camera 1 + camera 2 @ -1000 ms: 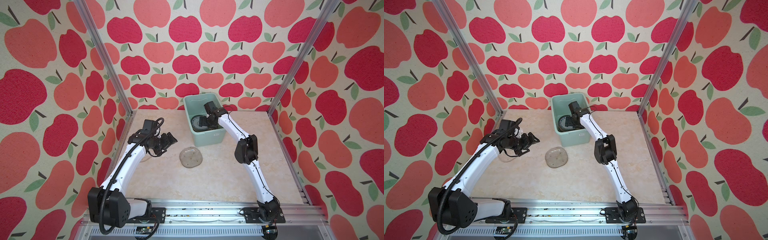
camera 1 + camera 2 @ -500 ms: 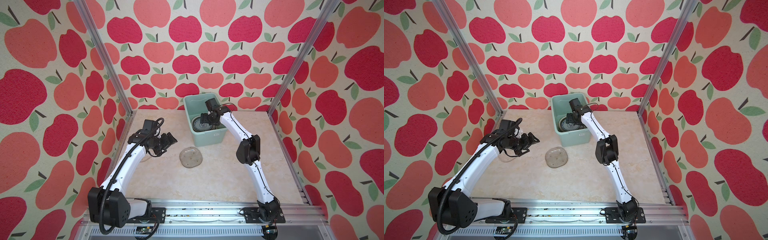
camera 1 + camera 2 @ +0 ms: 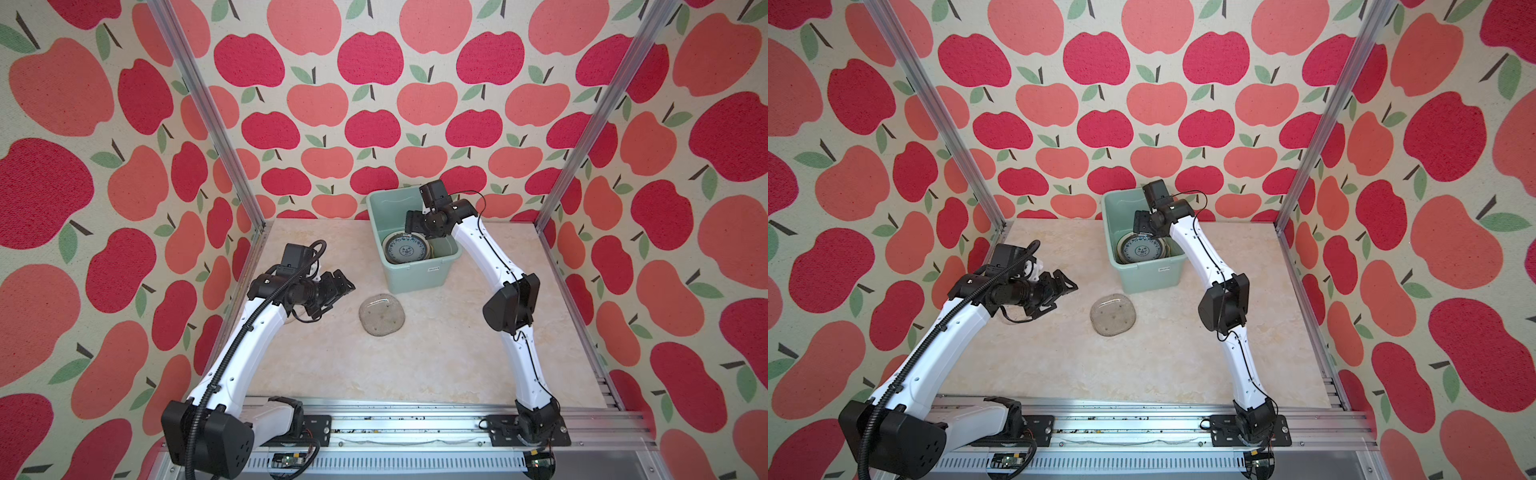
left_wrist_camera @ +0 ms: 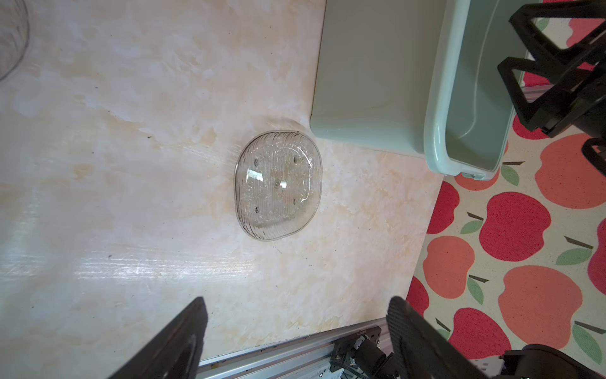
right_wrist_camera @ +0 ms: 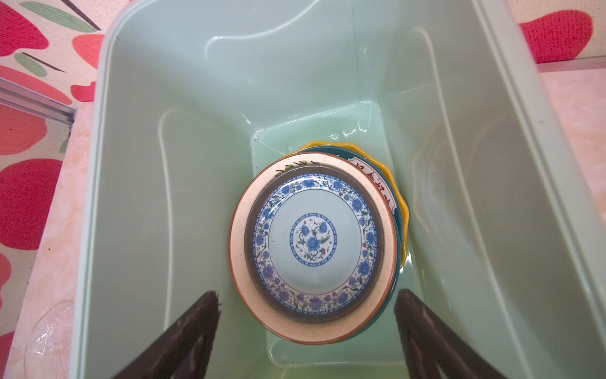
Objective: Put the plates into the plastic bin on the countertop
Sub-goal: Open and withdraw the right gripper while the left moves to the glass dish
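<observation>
Tabletop (image 3: 415,365): clear glass plate (image 3: 382,318) awaits binning.
Right gripper (image 5: 306,295), released, has risen off blue-patterned plate (image 5: 313,242) in plastic bin (image 3: 415,276); left gripper (image 4: 296,302) spread, empty.

Both top views: mounted high, above and in front of the plastic bin (image 3: 411,276) (image 3: 1150,274), tilted down toward the back wall (image 3: 374,83); far off, wide. Framing is near-identical, so they share the whole countertop (image 3: 415,365) around the bin. Left wrist cam: front-left of the bin, mid-range, looking down across the countertop at the bin's outer side wall, clear glass plate (image 4: 278,185) mid-frame. Right wrist cam: right above the bin, close, facing down into it onto the blue-patterned plate (image 5: 313,244). All four views share the bin.
</observation>
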`<state>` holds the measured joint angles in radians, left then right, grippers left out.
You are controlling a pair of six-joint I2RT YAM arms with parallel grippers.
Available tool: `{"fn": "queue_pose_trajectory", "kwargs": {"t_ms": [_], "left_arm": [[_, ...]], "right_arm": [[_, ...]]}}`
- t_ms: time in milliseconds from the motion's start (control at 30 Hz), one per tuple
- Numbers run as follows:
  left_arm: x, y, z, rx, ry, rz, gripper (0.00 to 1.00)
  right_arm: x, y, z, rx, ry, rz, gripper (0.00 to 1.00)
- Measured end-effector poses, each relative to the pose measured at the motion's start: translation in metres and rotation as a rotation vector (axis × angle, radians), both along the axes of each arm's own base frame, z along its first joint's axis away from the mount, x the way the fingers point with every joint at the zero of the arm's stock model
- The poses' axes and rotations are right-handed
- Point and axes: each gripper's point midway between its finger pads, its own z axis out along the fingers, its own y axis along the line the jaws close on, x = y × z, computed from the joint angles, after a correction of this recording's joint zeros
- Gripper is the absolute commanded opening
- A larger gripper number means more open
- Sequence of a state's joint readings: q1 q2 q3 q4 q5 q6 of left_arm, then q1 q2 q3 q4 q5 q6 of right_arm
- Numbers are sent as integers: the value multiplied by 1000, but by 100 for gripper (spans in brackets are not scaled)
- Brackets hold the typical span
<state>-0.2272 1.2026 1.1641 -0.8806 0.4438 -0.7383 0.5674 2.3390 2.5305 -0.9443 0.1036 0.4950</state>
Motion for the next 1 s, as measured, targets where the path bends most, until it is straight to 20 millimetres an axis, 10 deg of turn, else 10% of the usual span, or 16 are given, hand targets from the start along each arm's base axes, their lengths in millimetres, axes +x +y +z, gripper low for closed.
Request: {"fn": "queue_pose_trajectory", "kwargs": {"t_ms": [200, 433, 700, 1000], "left_arm": [[-16, -8, -12, 28, 40, -67, 87], [-39, -11, -57, 57, 156, -78, 84], [-42, -29, -86, 52, 202, -55, 73], [-37, -31, -133, 50, 319, 88, 60]], "right_arm": [[-43, -7, 61, 73, -36, 97, 86], [-150, -46, 119, 248, -54, 157, 81], [-237, -72, 47, 385, 163, 88, 78], [-252, -74, -20, 449, 349, -41, 76]]}}
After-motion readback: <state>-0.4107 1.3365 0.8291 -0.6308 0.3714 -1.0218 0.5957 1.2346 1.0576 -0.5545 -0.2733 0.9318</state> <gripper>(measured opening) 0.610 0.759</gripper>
